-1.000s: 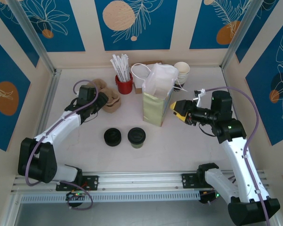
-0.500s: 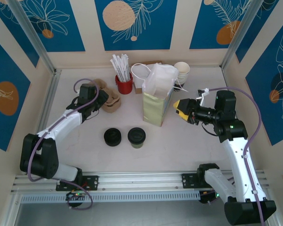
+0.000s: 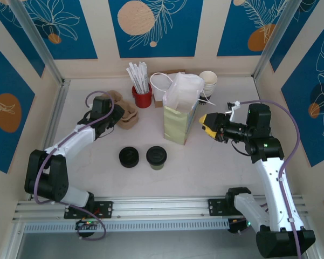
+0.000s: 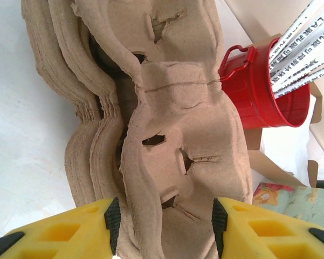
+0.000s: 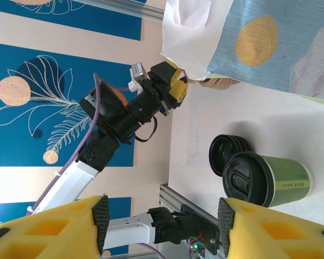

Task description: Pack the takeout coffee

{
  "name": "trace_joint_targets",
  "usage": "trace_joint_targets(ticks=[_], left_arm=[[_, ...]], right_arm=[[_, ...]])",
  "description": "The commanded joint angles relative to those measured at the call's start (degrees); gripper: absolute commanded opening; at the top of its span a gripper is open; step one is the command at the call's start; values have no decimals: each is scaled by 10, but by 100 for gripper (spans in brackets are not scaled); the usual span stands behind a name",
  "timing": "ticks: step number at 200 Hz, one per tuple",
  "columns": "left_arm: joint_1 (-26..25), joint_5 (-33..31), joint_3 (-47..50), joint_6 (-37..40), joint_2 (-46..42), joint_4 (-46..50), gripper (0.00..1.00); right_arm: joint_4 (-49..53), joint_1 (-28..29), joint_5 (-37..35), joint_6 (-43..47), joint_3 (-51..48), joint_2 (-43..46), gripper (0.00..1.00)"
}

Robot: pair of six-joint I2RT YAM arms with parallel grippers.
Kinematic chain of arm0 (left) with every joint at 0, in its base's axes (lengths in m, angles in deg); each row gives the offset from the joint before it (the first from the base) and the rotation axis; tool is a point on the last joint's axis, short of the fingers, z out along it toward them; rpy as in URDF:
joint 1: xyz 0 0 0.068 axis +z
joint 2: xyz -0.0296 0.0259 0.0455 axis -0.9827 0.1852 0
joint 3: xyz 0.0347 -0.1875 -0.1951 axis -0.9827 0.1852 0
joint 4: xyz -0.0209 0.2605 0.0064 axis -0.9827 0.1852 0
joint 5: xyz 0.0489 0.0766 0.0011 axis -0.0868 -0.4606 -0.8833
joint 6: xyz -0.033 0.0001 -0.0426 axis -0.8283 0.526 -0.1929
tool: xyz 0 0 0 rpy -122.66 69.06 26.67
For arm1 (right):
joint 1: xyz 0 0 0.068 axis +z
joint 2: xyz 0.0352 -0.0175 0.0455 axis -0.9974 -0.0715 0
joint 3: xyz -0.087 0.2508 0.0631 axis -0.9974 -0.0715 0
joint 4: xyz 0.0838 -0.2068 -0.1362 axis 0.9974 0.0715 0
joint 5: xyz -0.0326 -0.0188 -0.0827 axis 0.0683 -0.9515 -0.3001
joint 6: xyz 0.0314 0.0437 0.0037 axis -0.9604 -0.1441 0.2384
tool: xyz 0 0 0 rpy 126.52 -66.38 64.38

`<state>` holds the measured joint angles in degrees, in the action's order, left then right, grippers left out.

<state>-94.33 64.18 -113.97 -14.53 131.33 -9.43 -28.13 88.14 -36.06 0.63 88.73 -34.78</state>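
Note:
The takeout coffee, a dull green cup with a black lid, stands on the table near the front centre. It also lies at the right of the right wrist view as the coffee cup. My left gripper is at the stack of brown pulp cup carriers, far left of the cup. Its jaws stand open astride the top carrier, one pad on each side, as the left gripper shows. My right gripper hovers open and empty beside the paper bag; nothing sits between its pads.
A low stack of loose black lids sits just left of the cup. Behind are a red bucket of wrapped sticks, cream paper cups, and white paper in the bag's mouth. Panel walls enclose three sides.
The left gripper's jaws have narrowed around the cup carriers, and the arm edged toward them. The right arm drifted slightly to the right, then held still.

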Motion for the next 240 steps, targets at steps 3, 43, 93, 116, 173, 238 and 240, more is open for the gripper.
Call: trace_joint_targets(ticks=[3,43,93,116,173,238,240], left_arm=[[9,3,-3,-6,9,-15,46],[9,8,0,-14,13,-32,37],[10,19,-2,-23,17,-49,26],[10,20,-2,-26,17,-53,23],[10,22,-3,-35,25,-65,20],[10,31,1,-43,41,-83,17],[10,31,1,-42,41,-83,17]], right_arm=[[13,-3,19,3,0,1,58],[16,-5,19,3,1,3,58],[20,-6,19,2,0,4,58],[22,-6,19,2,0,6,58],[24,-7,19,2,-1,7,58],[25,-11,22,4,-1,5,58],[25,-12,22,3,-1,5,58]])
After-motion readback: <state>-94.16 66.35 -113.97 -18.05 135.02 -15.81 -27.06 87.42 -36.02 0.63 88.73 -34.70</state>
